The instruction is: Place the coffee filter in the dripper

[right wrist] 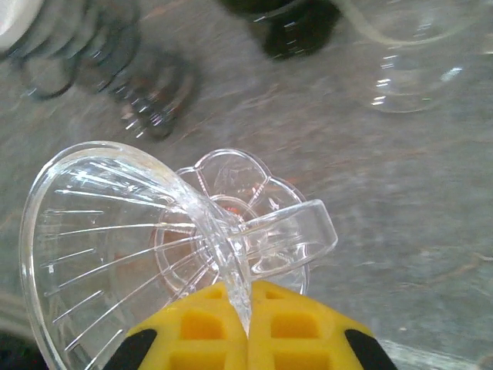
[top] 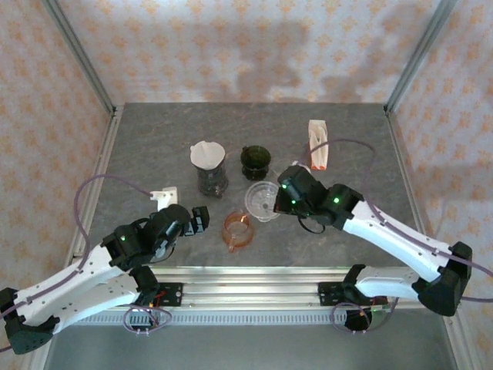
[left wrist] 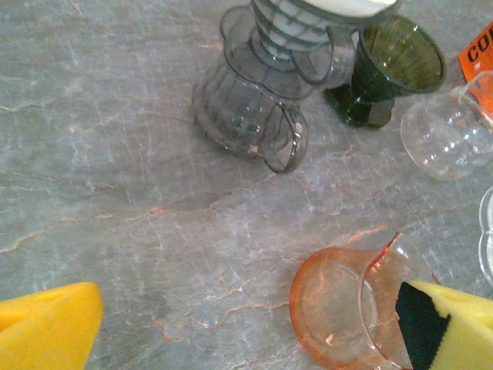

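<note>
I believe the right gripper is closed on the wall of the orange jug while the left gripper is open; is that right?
Not quite. The right gripper is shut on the wall of the clear dripper, not the orange jug, which nothing grips; the right wrist view shows this. The left gripper is open, as you said.

White filter (top: 206, 153), clear dripper (right wrist: 100, 231), orange jug (left wrist: 339, 308), grey marbled table (left wrist: 115, 154).

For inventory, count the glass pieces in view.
6. Upper grey piece stacked on lower grey piece, green dripper beside them, clear vessel right of it, clear dripper in the right pincer, orange jug nearest the arms. More may hide.
</note>
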You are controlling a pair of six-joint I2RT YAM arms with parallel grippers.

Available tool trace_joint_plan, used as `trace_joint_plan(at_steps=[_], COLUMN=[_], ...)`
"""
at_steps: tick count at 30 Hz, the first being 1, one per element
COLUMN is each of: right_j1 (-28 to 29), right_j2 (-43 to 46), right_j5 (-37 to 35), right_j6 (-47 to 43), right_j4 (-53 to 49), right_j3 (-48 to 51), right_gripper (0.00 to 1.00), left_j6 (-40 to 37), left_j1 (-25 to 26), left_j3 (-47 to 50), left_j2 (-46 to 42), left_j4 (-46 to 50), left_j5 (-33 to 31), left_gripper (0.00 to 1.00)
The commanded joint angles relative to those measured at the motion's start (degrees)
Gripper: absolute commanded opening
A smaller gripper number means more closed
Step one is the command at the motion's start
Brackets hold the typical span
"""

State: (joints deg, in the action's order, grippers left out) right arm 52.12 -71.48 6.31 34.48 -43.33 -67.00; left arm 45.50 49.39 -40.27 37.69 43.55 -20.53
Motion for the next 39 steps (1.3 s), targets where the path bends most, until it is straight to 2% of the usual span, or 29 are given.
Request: trace_joint_plan(at_steps=[1,5,13,33,39], right_j1=[1.1,1.6,2.7,2.7,2.7], right_j2=[-3.5,-6.8,-9.6,-10.8,-10.4], right_j5=[6.6,10.2,10.8,5.6,3.6], right_j6=[-4.0,-4.5,-4.9,-4.5,-3.7], right_j4=[1.5,2.9,4.4,2.1,1.9], right_j3=[-3.1,-4.4,-3.6,-3.0,-2.7], right_gripper=[0.00,0.00,0.00,0.00,0.09], left_j6=[-0.4,0.1,0.1,0.4,0.4], left_j1=[-0.6,-0.9,-1.3,-1.7,-1.8], left_j3=[-1.2,-0.5,0.1,1.0,1.0], left_j2=[-1.6,-2.9,-3.3,-2.9,-2.8], left_j4=[3.5,4.5,4.5,3.7,3.7], left_j5=[-4.0,-4.1,-4.0,-2.6,-2.4], left_gripper=[1.00,1.00,1.00,1.00,1.00])
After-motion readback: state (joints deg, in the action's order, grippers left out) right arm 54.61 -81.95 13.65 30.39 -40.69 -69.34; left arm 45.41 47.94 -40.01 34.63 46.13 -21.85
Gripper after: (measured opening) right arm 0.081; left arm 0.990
